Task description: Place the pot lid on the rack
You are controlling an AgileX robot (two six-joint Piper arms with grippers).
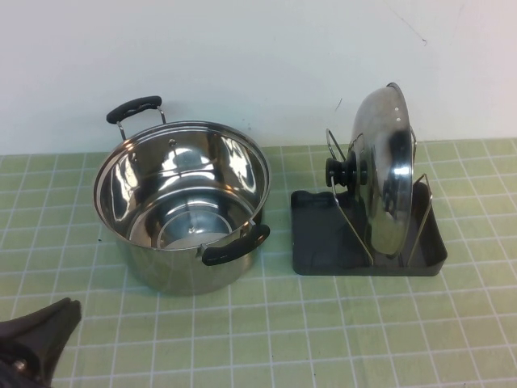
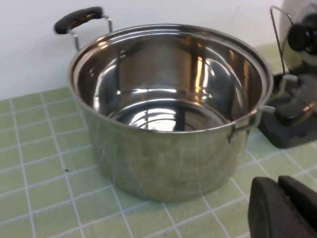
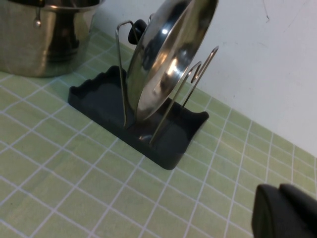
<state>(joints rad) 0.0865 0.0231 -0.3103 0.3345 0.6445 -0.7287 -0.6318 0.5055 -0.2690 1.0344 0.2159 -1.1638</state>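
Note:
The shiny steel pot lid (image 1: 386,166) stands on edge between the wire loops of the rack (image 1: 319,242), its black knob (image 1: 346,171) facing the pot. It also shows in the right wrist view (image 3: 168,54), upright in the rack's dark grey tray (image 3: 99,101). My left gripper (image 1: 36,335) is shut and empty at the table's front left corner, near the pot; its fingers (image 2: 280,206) are pressed together. My right gripper (image 3: 283,210) is shut and empty, off to the near right of the rack, and is outside the high view.
A deep steel pot (image 1: 182,202) with two black handles stands open and empty left of the rack, also in the left wrist view (image 2: 168,109). Green tiled mat (image 1: 323,323) covers the table. A white wall runs along the back.

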